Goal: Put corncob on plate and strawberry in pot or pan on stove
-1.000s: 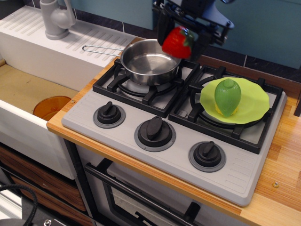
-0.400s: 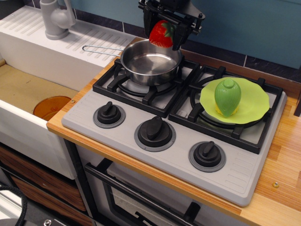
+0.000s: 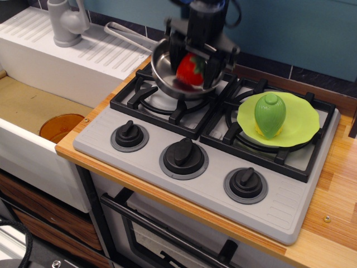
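Observation:
The green corncob (image 3: 270, 114) stands upright on the lime-green plate (image 3: 304, 124), which lies on the right burner of the grey stove (image 3: 139, 152). My gripper (image 3: 192, 66) is lowered into the steel pan (image 3: 163, 73) on the back left burner. Its fingers are shut on either side of the red strawberry (image 3: 189, 70), which is inside the pan's rim. The pan looks tilted and blurred, with its long handle (image 3: 129, 34) pointing up and to the back left.
An orange round dish (image 3: 60, 127) lies in the sink at the left. A grey faucet (image 3: 67, 22) stands on the white drainboard behind it. Three black knobs (image 3: 183, 155) line the stove front. Wooden counter (image 3: 337, 190) runs along the right.
My gripper has come down with the strawberry from above the pan into it. The pan has shifted and tilted, and its handle has swung up and back.

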### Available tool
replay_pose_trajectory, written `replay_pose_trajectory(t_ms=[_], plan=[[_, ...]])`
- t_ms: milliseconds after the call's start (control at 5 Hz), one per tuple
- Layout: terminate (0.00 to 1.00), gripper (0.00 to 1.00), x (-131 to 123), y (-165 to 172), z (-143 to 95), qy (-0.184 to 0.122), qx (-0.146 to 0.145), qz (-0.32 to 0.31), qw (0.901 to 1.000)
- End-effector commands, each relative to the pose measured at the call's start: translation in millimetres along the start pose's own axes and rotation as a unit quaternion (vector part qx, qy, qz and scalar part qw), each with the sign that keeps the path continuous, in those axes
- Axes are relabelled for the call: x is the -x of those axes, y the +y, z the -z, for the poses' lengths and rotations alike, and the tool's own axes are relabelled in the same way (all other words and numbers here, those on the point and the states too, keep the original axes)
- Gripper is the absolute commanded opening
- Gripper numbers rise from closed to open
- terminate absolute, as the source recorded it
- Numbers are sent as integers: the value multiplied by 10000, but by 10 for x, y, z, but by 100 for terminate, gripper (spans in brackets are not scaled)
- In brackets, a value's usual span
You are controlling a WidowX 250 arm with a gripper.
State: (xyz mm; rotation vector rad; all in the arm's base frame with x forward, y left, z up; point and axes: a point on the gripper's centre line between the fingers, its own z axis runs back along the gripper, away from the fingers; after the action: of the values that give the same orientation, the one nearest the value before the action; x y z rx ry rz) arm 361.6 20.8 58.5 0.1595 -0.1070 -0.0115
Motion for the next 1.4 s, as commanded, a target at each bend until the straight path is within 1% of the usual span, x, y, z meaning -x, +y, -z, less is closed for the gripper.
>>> replay_pose_trajectory(t_ms=[0,400,600,800,1000,1200], plan=[[0,100,26,-139,-422,-173,-26,-104,9998],[0,100,12,-141,-640,0,-38,-46,10000],[0,100,45,-159,-763,88,-39,-36,9999],[0,100,133,-256,-887,152,-22,-93,9998],[0,100,259,-472,-1019,285,142,-198,9993],[0,100,334,-671,-1093,333,287,-324,9985]])
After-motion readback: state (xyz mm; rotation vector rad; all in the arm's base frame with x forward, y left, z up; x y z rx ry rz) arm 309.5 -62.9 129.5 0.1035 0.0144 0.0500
